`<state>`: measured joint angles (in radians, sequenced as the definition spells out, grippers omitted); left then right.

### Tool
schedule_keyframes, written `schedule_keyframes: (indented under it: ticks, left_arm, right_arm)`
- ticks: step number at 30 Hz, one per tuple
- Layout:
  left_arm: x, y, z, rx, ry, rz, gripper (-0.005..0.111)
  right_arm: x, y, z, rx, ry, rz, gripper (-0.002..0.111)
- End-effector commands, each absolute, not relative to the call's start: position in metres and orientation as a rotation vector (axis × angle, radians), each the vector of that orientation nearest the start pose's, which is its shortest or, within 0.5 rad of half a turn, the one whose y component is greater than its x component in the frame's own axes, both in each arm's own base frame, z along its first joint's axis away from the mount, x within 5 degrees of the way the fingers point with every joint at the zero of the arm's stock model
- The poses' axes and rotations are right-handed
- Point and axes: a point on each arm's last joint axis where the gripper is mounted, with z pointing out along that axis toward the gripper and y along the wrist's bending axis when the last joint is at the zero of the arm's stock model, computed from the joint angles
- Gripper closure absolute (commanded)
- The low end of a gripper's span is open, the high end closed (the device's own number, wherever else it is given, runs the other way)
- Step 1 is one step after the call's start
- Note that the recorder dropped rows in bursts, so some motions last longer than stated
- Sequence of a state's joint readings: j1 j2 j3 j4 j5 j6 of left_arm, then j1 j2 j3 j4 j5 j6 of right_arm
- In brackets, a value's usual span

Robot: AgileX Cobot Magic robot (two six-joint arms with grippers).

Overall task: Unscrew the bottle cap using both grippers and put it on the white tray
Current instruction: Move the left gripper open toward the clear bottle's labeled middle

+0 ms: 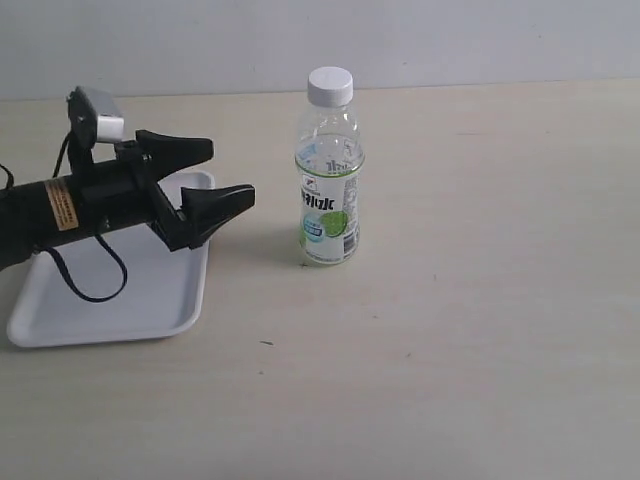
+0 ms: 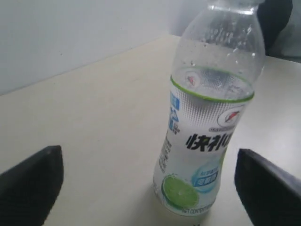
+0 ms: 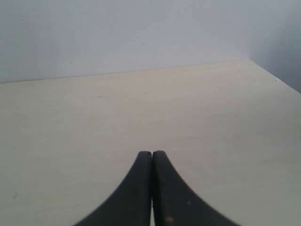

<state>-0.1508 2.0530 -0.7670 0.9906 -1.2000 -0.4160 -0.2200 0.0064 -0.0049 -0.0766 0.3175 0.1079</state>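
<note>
Fingers [image 1: 215,200] of the left gripper [image 1: 232,170] stand spread wide with nothing between them. They point at the bottle [image 1: 328,190] and stay apart from it (the left wrist view frames the label between the two tips). The right gripper [image 3: 152,154] has its fingers pressed together, empty, over the bare table [image 1: 480,320]. The bottle stands upright on the table with its white cap [image 1: 330,86] on the neck. The white tray [image 1: 110,310] lies near the bottle, to its left, empty.
</note>
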Motion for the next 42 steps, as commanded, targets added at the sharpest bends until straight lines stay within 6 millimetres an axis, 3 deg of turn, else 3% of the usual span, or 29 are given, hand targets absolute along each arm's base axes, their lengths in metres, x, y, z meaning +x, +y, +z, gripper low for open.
schedule_keyframes:
  ticks: [1,6,11,17,26,42]
  left_arm:
    - [0.322,-0.131,0.106,0.875,1.564,-0.862,0.002]
    - [0.315,-0.167,0.095,1.062,1.438,-0.820,0.002]
    - [0.319,-0.184,0.089,0.952,1.473,-0.804,0.002]
    - [0.319,-0.205,0.077,0.972,1.460,-0.810,0.002]
    - [0.315,-0.224,0.081,0.971,1.434,-0.842,0.002]
    - [0.321,-0.242,0.076,0.929,1.462,-0.876,0.002]
  right_arm:
    - [0.052,-0.014,0.185,0.245,1.777,-0.163,0.108]
    - [0.052,-0.014,0.185,0.245,1.777,-0.163,0.108]
    - [0.052,-0.014,0.185,0.245,1.777,-0.163,0.108]
    - [0.052,-0.014,0.185,0.245,1.777,-0.163,0.108]
    - [0.052,-0.014,0.185,0.245,1.777,-0.163,0.108]
    - [0.052,-0.014,0.185,0.245,1.777,-0.163,0.108]
